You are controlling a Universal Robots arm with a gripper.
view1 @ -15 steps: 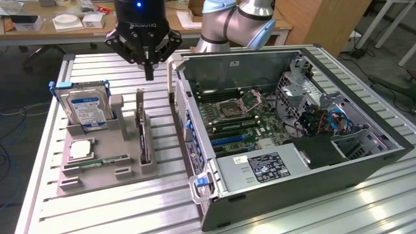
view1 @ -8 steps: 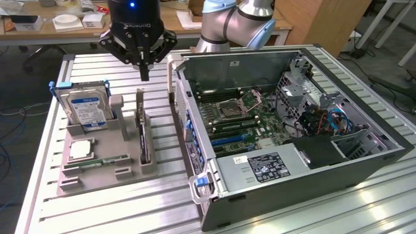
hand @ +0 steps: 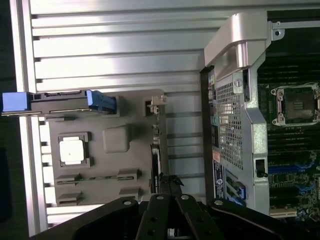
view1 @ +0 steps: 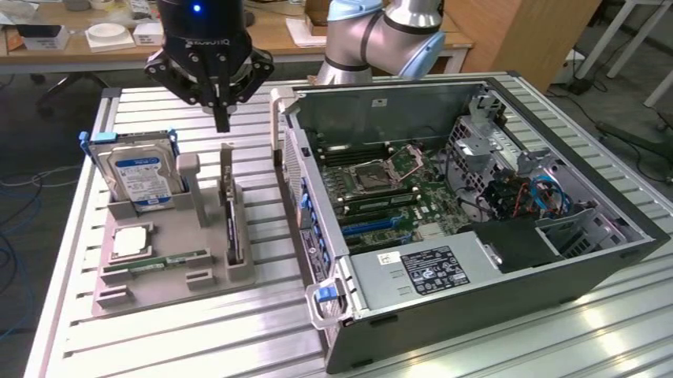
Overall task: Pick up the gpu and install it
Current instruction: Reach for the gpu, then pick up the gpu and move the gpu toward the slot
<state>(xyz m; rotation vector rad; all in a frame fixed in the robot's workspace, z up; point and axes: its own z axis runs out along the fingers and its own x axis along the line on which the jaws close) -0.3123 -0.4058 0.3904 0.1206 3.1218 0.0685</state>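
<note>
Overhead, arm (view1: 368, 31) pointing down, jaws closed (empty), above upright gpu (view1: 230, 220).

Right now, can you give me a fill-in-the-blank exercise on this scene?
1. The thin black gpu card stands on ___ in the grey plastic holder.
2. The black gripper hangs above it and is ___.
3. The silver hard drive carries a ___ label.
4. The black computer case lies with its side ___.
Missing words: edge; shut; blue; open.
</note>
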